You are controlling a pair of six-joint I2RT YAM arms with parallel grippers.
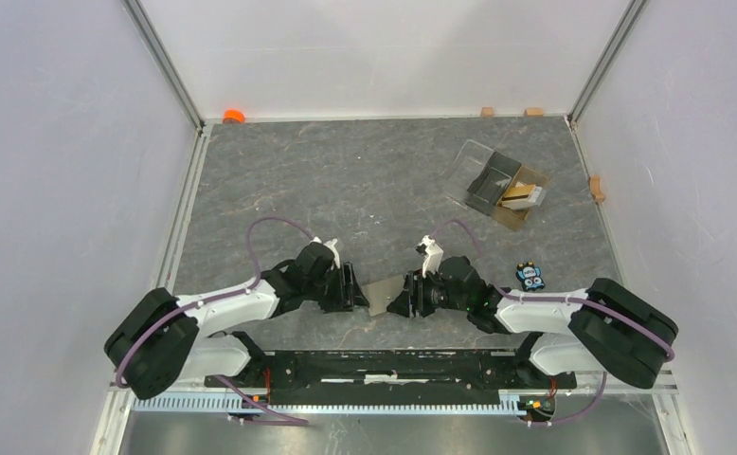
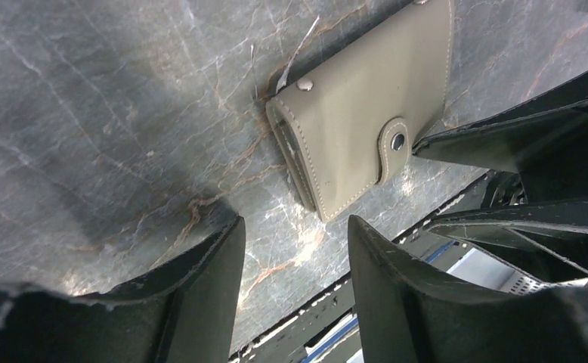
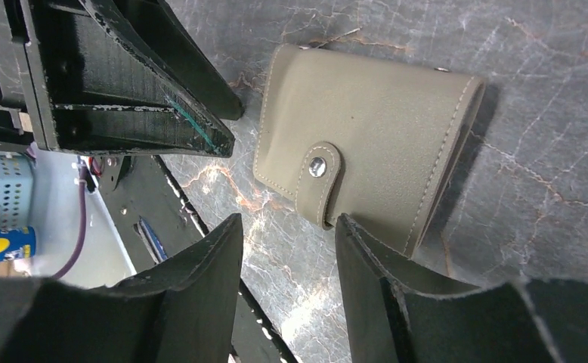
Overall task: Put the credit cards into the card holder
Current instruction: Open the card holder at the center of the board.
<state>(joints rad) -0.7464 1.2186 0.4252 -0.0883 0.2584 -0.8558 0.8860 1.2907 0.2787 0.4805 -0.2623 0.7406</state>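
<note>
The card holder lies flat, its tab snapped down, on the grey marbled worktop close to the near edge. The right gripper hovers over the tab side, jaws apart; the left gripper sits just beside another corner.

You see the card holder, matt olive leather-look with pale stitching and a shiny metal snap, on a table of smooth, faintly glossy veined stone-look.
</note>
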